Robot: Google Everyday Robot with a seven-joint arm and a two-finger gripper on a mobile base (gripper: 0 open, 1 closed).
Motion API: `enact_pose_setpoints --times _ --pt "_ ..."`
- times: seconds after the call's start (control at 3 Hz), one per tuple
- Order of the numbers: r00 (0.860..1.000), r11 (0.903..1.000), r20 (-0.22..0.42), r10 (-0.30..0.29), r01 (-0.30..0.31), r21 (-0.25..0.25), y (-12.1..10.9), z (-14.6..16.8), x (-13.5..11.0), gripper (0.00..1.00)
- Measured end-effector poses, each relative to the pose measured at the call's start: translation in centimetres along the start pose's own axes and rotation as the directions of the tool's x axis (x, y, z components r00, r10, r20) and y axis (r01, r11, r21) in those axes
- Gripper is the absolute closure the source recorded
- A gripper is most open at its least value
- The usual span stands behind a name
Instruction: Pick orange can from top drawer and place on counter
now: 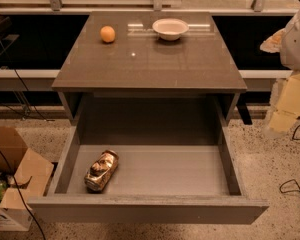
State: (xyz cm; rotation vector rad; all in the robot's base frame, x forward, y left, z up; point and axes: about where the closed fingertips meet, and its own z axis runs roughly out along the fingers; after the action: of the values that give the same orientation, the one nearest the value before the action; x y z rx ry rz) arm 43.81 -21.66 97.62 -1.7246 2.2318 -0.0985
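Gripper partly seen at right edge; orange can (101,170) flat, roughly front-to-back

The gripper is partly in view. Its white and yellowish shape (292,59) is cut off by the right edge. A cardboard box (12,176) is cropped at the left edge. The rear of the top drawer (165,171) lies in shadow under the counter (150,59). The print on the orange can (102,170) is unreadable

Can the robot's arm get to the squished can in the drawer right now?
Probably yes. The top drawer is wide open, and the orange can lies on its side near the front left with nothing covering it. The end effector is far away at the right edge, so it must cross over first.
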Motion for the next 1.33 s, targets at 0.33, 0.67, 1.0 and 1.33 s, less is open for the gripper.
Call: enact_pose_setpoints --times 0.33,0.67,1.0,1.33 --pt "1.0 1.0 0.0 0.0 0.0 0.0 0.0 0.0 0.0 0.0" --pt "0.999 0.9993 0.038 -0.037 0.037 -0.002 -0.3 1.0 -1.7 0.0" --pt "0.985 0.9936 0.147 -0.096 0.103 -0.045 -0.5 3.2 -4.7 0.0" --pt "0.95 0.98 0.268 -0.163 0.187 -0.068 0.6 5.6 -8.9 0.0"
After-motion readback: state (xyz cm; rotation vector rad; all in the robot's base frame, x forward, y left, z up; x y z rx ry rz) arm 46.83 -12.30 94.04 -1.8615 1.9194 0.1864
